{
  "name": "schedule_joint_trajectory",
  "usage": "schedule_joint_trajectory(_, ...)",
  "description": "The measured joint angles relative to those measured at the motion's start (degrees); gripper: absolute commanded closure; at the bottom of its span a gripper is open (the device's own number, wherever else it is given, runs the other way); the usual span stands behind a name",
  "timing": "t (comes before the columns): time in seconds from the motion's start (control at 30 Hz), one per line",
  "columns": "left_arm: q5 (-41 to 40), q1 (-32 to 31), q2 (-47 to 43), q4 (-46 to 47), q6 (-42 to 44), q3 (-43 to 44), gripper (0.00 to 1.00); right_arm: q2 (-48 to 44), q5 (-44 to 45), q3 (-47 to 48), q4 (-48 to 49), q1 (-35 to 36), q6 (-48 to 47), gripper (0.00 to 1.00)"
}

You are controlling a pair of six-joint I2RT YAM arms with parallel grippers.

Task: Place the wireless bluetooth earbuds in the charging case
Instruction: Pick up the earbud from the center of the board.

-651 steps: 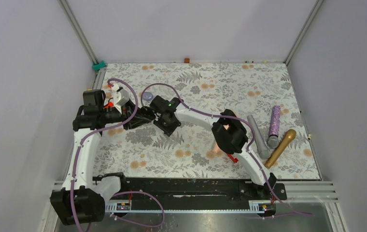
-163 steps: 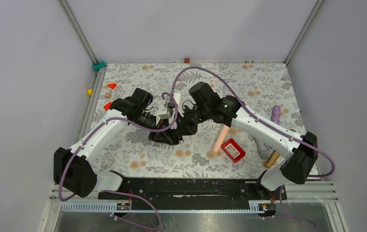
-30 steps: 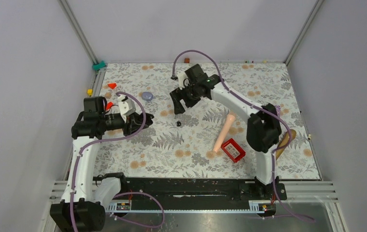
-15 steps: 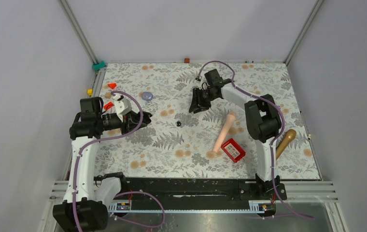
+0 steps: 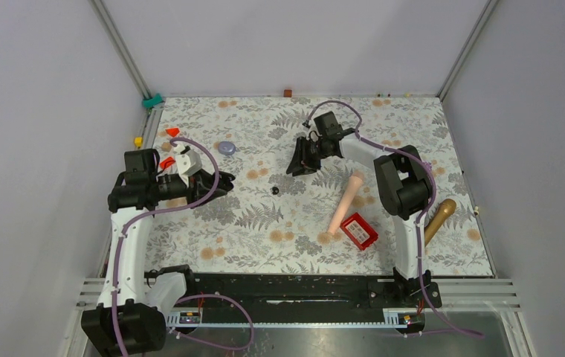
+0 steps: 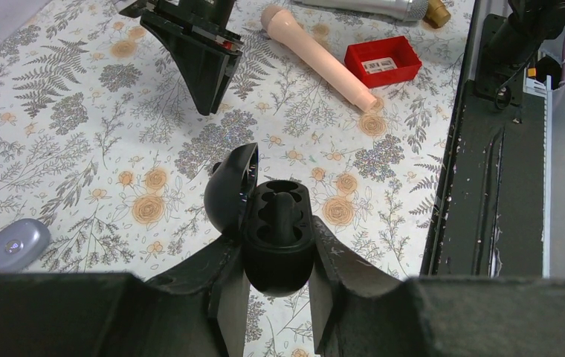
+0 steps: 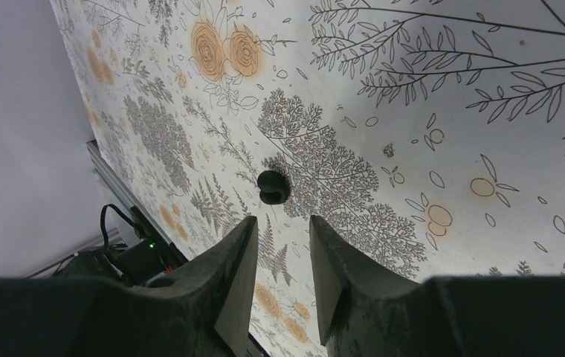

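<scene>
From above, my left tool [image 5: 220, 182] hangs over the left side of the table [image 5: 413, 126], but I cannot read its grip from up here. My right tool [image 5: 294, 165] reaches in past the middle, pointing down and left. A single black earbud [image 5: 274, 190] lies on the table between the two tools, nearer the right one and touching neither. A pink cylinder [image 5: 344, 202] lies slantwise to the right, with a red box [image 5: 358, 230] just beside its near end. A small lavender dome [image 5: 226, 148] sits beyond the left tool, and a gold cylinder [image 5: 436, 221] lies near the right edge.

On the left wrist camera, the tool [image 6: 276, 253] pinches the black case [image 6: 279, 245] by its lower half, one finger on each side. The lid [image 6: 231, 190] stands hinged open to the left. Something dark and rounded sits in the moulded hollow, but I cannot tell whether it is a bud. The right tool [image 6: 204, 59] shows beyond, tips down over the table.

On the right wrist camera, the tool [image 7: 281, 223] is slightly spread and holds nothing. The earbud [image 7: 273, 187] lies on the table just ahead of the fingertips [image 7: 246, 230], in line with the gap and apart from both
</scene>
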Motion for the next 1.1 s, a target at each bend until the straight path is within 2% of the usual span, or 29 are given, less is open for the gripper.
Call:
schedule_joint_trajectory(0.53,0.9,0.7,0.0,0.0,0.1,-0.1,1.0,0.1,0.4,-2.8,2.2,0.3,3.4,0.65)
schedule_joint_trajectory(0.6,1.0,0.8,0.0,0.0,0.1,-0.1,1.0,0.0,0.4,-2.8,2.6,0.8,3.1,0.7)
schedule_joint_trajectory(0.83,1.2,0.8,0.4,0.0,0.1,-0.1,1.0,-3.3,0.1,-3.7,4.7,2.0,2.9,0.65)
schedule_joint_trajectory(1.1,1.2,1.0,0.4,0.0,0.1,-0.1,1.0,-1.3,-2.6,-3.4,5.0,2.0,5.8,0.71)
